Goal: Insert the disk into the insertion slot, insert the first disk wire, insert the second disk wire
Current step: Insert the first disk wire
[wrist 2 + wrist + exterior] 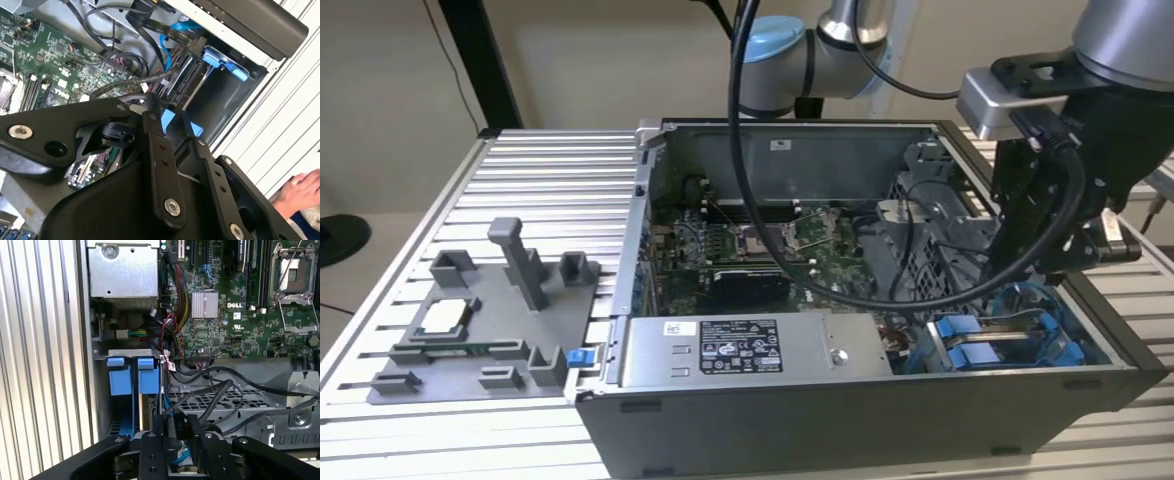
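The disk (145,412) stands on edge in the insertion slot (131,353) at the case's front corner, on the exterior view's right. Its blue carrier (129,381) shows two tabs. The same blue carrier (977,342) sits low in the case, and the disk (187,84) with its blue tab is seen inside the bay. My gripper (176,424) hangs just above the disk's end. Its black fingers (159,432) are shut on a black wire connector (178,429) whose dark cables trail away over the cage. In the exterior view my gripper (1021,275) reaches down into the case beside the bay.
A grey power-supply box (720,350) lies along the case front beside the bay. The motherboard (747,250) fills the case floor. A perforated metal cage (227,402) carries loose cables. A grey fixture (480,320) stands on the slatted table. A person's hand (300,192) rests outside the case.
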Tool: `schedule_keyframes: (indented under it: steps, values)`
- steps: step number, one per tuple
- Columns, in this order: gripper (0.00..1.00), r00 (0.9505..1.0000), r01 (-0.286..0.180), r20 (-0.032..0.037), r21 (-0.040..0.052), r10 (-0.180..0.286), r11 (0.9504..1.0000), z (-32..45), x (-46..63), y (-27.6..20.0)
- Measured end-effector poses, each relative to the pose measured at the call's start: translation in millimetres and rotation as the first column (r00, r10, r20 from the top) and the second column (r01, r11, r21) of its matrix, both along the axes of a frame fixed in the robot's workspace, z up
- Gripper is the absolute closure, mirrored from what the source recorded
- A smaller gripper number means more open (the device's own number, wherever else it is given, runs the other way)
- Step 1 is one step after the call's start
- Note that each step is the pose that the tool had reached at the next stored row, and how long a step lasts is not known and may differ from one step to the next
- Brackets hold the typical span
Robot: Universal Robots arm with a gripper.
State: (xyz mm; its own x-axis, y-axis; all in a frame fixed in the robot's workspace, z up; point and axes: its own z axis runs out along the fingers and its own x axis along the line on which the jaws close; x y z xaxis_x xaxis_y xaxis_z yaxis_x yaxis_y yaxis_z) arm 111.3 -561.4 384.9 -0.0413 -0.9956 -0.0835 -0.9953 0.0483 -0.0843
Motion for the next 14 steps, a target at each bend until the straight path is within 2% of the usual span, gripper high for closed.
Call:
schedule_keyframes:
  steps: [8, 11, 12, 14]
  values:
    - [0.0, 1.0, 0.0, 0.0049, 0.0125, 0.0, 0.9999, -3.3, -1.9, 0.0]
    - [0.0, 1.0, 0.0, 0.0058, 0.0141, 0.0, 0.9999, -3.4, -1.9, 0.0]
    - [1.0, 1.0, 0.0, 0.0059, 0.014, 0.0, 0.9999, -3.3, -1.9, 0.0]
    - [1.0, 1.0, 0.0, 0.0059, 0.0141, 0.0, 0.9999, -3.4, -1.9, -0.2]
